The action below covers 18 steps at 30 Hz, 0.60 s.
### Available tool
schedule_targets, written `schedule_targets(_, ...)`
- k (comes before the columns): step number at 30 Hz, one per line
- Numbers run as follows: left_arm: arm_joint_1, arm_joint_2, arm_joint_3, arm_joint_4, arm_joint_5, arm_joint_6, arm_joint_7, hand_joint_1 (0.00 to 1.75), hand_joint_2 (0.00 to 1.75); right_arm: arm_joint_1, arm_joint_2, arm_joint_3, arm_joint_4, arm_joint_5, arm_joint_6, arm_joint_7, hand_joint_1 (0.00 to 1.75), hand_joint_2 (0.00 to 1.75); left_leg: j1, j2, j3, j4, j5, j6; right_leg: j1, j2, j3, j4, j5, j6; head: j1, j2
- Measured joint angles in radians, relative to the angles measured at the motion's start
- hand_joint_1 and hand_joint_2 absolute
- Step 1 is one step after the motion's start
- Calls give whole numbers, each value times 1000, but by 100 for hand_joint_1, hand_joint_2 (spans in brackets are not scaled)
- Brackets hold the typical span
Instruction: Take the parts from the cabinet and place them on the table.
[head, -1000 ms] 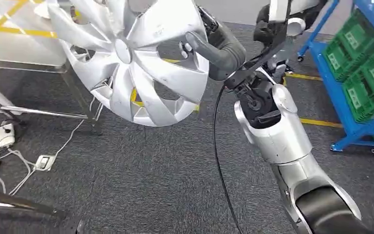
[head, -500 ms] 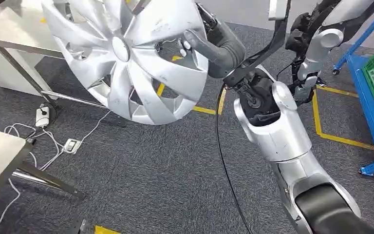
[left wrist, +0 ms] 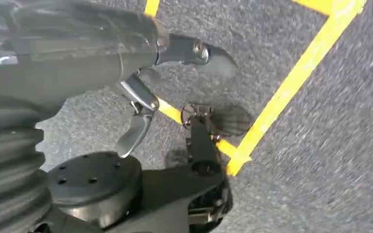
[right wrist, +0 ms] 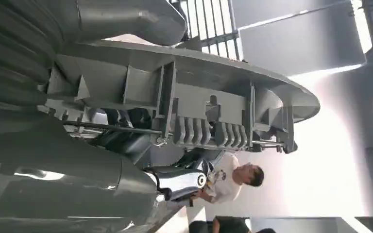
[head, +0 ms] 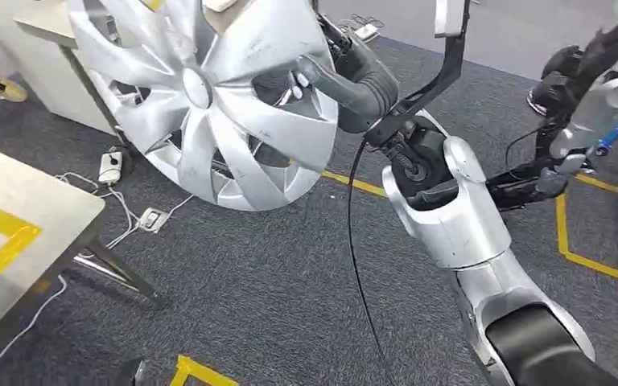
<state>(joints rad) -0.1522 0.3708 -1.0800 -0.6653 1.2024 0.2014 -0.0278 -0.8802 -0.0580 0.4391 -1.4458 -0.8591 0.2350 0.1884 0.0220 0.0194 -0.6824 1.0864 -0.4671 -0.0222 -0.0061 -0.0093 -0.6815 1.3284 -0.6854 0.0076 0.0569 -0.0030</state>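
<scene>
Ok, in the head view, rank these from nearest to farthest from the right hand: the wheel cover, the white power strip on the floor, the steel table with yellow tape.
1. Wheel cover: held in the right hand, which grips its rim.
2. White power strip: on the carpet, below the cover's far edge.
3. Steel table: lower left corner of the view, farthest.

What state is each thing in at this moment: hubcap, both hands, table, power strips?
Hubcap: held off the floor, tilted, face toward the camera.
Right hand: grips the hubcap's rim, thumb over the front.
Left hand: holds nothing, fingers apart, above the carpet.
Table: standing at the left, yellow tape on top.
Power strips: lying on the carpet, cables attached.
</scene>
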Motion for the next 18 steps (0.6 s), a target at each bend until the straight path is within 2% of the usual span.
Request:
schedule_targets(1,0,0,0,4,-2,-5,0,0,175,3,0,0,2,0,5,0,175,175,-5,-12,0,0,1,3,3,1,-18,33,0,-7,3,0)
schedule_targets(2,0,0,0,10,-3,-8,1,0,175,7,-2,0,3,0,7,0,175,175,-10,-27,0,0,3,5,10,4,-14,15,25,-19,2,0)
schedule_targets(3,0,-1,0,13,-4,-10,1,0,175,7,-3,0,5,0,8,0,175,175,-13,-43,-1,-1,5,8,19,11,10,-45,68,-32,4,0)
schedule_targets(4,0,-1,-1,15,-5,-11,2,0,175,6,-5,0,6,0,10,0,175,175,-14,-56,-1,-2,7,12,29,21,47,-129,114,-45,5,0)
schedule_targets(5,0,-2,-1,17,-5,-13,2,0,175,3,-6,0,6,0,11,0,175,175,-14,-69,0,-5,11,16,40,45,90,-224,158,-62,5,0)
schedule_targets(6,0,-6,-1,18,-6,-13,2,0,175,0,-6,0,6,0,12,-1,175,175,-12,-79,-1,-8,16,15,42,71,111,-269,152,-76,2,0)
schedule_targets(7,0,-8,-1,19,-6,-13,2,0,175,-2,-6,0,6,0,13,-2,175,175,-8,-93,-4,-13,23,9,41,66,112,-281,160,-75,-2,0)
schedule_targets(8,0,-8,-1,22,-6,-13,2,0,175,-4,-6,0,7,0,13,-3,175,175,-3,-104,-8,-17,30,2,46,60,114,-283,163,-77,6,0)
schedule_targets(10,1,-10,-2,26,-6,-13,3,0,175,-7,-6,0,7,0,14,-3,175,175,-3,-128,-6,-37,46,-8,45,43,126,-310,174,-86,13,0)
schedule_targets(11,2,-8,-3,27,-6,-13,3,0,175,-7,-6,1,8,0,14,-3,175,175,-7,-97,-11,-31,39,-4,33,24,142,-350,196,-77,15,0)
schedule_targets(12,2,-7,-3,29,-6,-13,3,0,175,-7,-5,3,8,0,14,-4,175,175,-15,-36,-22,-15,15,-9,34,16,147,-367,206,-70,8,0)
schedule_targets(13,0,-6,-3,32,-6,-13,2,0,175,-11,-6,2,8,0,14,-6,175,175,-12,-18,-43,32,-23,-15,33,8,146,-374,213,-68,2,0)
schedule_targets(14,-1,-6,-3,35,-6,-13,2,0,175,-11,-6,2,8,0,15,-8,175,175,-8,-17,-73,108,-64,-23,31,-5,144,-374,214,-65,-3,0)
schedule_targets(15,0,-6,-4,37,-5,-15,-2,0,175,-7,-6,3,9,0,15,-8,175,175,-2,-18,-99,176,-92,-31,28,-16,143,-372,213,-64,-8,0)
schedule_targets(16,0,-6,-4,39,-3,-16,-4,0,175,-3,-6,4,12,-1,15,-8,175,175,2,-18,-112,214,-102,-40,26,-26,141,-370,212,-60,-12,0)
schedule_targets(17,1,-8,-4,42,-3,-15,-5,0,175,1,-6,6,13,-2,12,-7,175,175,8,-17,-104,209,-89,-48,20,-35,140,-367,210,-54,-18,0)
schedule_targets(18,1,-10,-5,42,-5,-9,-6,0,175,5,-6,6,13,-6,8,-1,175,175,13,-13,-74,161,-58,-58,14,-45,139,-360,206,-45,-23,0)
